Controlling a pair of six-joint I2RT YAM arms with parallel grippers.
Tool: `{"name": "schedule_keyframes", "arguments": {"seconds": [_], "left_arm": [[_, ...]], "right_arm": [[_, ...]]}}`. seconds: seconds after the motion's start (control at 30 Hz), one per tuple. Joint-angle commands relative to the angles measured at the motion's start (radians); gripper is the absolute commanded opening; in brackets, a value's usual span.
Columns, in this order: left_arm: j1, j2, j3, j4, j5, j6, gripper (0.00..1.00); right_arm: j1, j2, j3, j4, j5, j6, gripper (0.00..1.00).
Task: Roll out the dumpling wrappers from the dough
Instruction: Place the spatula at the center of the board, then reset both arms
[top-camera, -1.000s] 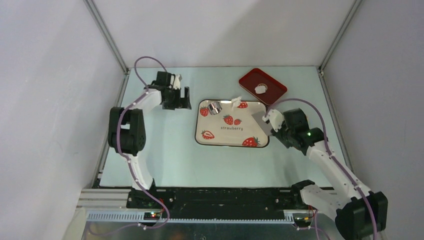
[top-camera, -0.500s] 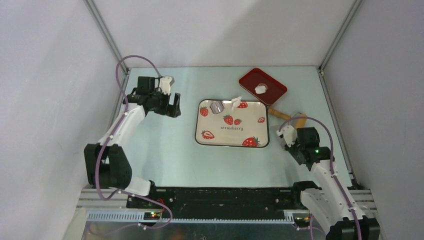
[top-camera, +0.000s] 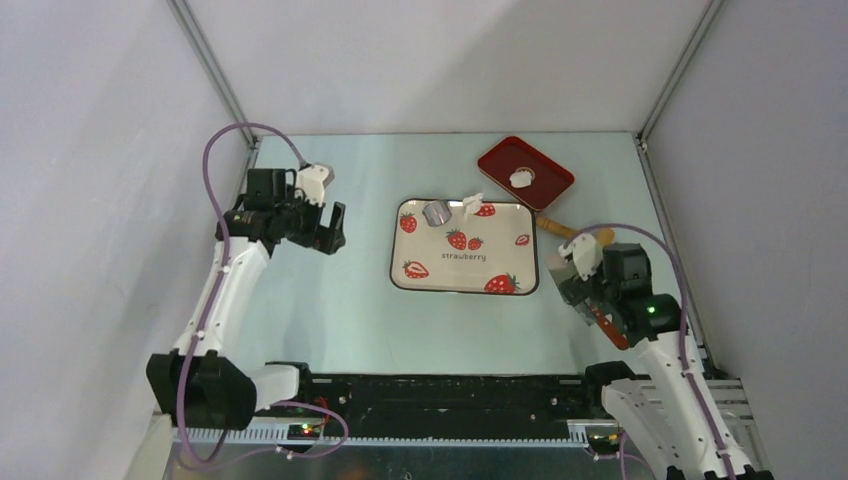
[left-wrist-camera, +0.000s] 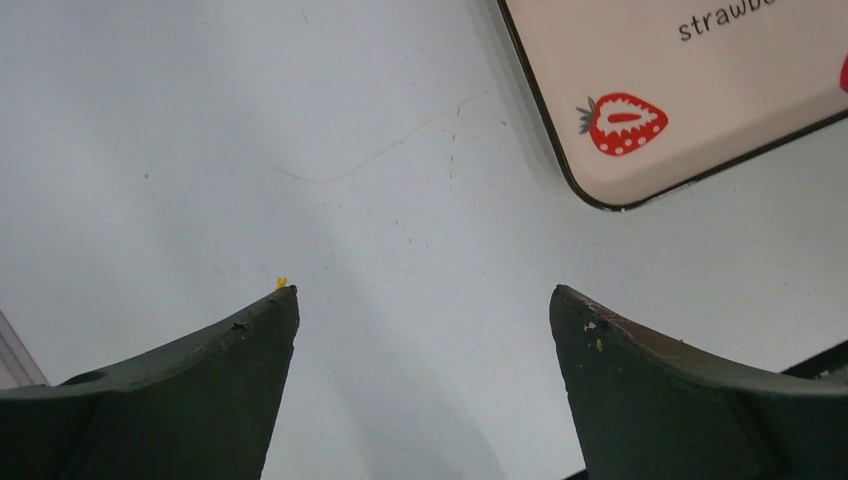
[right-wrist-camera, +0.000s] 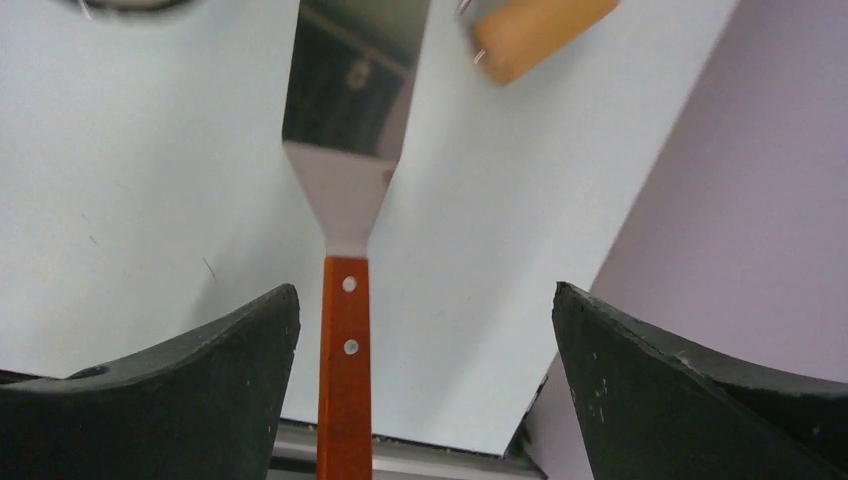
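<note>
Since a second ago we are drawing both arms back toward the near edge, and the spatula (right-wrist-camera: 345, 380) is now in the air above the table (top-camera: 340, 300) at the right. On the left, the left gripper (left-wrist-camera: 420, 300) is hovering over bare table off the left side of the strawberry tray (top-camera: 440, 275). Its jaws are spread wide on nothing, keeping clear of the work area.

On that tray the silvery cup (top-camera: 436, 212) is sitting at the far edge, and the dough (top-camera: 472, 204) is resting just right of it, white and ragged. Farther right, the red tray (top-camera: 548, 172) is holding one flat wrapper (top-camera: 521, 178), parked there, we judge, to leave the strawberry tray free for rolling. A wooden roller (top-camera: 572, 231) is lying near the strawberry tray's right side.

At the right, the right gripper (right-wrist-camera: 425, 300) is hanging with jaws wide on either side of the spatula handle, touching nothing. We are reading this as a tool let go, likely to swap for the roller.
</note>
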Motion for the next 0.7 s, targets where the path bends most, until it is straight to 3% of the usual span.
{"name": "schedule_keyframes", "arguments": {"seconds": [0.0,0.1,0.2,0.37,0.5,0.67], "left_arm": [[0.008,-0.081,-0.023,-0.058,-0.018,0.032,1.00],[0.012,-0.154,-0.051,-0.059,-0.030,0.034,1.00],[0.029,-0.225,-0.079,-0.059,-0.028,0.043,1.00],[0.034,-0.437,-0.148,-0.057,-0.055,0.052,1.00],[0.035,-0.593,-0.236,-0.022,-0.027,0.039,1.00],[0.049,-0.662,-0.283,0.033,-0.044,0.022,1.00]], "right_arm": [[0.016,-0.011,0.247,0.000,-0.092,0.144,0.99],[0.017,-0.016,0.361,0.033,-0.258,0.278,1.00],[0.018,-0.047,0.365,0.170,-0.382,0.425,0.99],[-0.008,-0.134,0.278,0.316,-0.335,0.598,0.99],[-0.003,-0.170,0.196,0.369,-0.242,0.591,0.99],[0.010,-0.180,0.184,0.409,-0.166,0.603,1.00]]}}
